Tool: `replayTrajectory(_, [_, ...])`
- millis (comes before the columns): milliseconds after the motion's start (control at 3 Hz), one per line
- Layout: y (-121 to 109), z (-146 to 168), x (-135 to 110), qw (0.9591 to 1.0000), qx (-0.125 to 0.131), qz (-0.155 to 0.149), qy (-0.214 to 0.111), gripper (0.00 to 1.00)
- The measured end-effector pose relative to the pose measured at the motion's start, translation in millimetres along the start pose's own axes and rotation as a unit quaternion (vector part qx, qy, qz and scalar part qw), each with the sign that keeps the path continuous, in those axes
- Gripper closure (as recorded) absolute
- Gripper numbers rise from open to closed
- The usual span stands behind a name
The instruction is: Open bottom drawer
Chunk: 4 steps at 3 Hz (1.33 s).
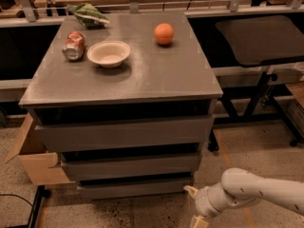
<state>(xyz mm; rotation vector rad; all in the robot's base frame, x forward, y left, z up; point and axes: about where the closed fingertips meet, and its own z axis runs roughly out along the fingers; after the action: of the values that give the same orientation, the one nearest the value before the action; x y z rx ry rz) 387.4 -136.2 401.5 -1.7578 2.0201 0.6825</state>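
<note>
The bottom drawer (135,188) is the narrowest, lowest grey front of three, near the floor under the cabinet. It sits a little further back than the mid-sized front (130,166) and the widest top front (126,133). My gripper (194,205) is at the lower right, beside the bottom drawer's right end and close to the floor. Its two cream fingertips stand apart, one (191,191) near the drawer's corner, the other at the picture's bottom edge. It holds nothing. The white arm (256,191) comes in from the right.
On the cabinet top (156,70) lie a crushed can (73,45), a white bowl (109,53), an orange (164,33) and a green bag (88,14). A cardboard box (33,160) stands at the left. A black table on a stand (259,37) is at the right.
</note>
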Motion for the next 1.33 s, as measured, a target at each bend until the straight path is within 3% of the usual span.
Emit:
replayTrajectory(1000, [-61.6, 88.4, 32.3, 0.9984, -0.006, -0.053, 0.022, 0.0])
replayTrajectory(1333, [-101.7, 139.6, 30.2, 0.9964, -0.008, -0.078, 0.032, 0.0])
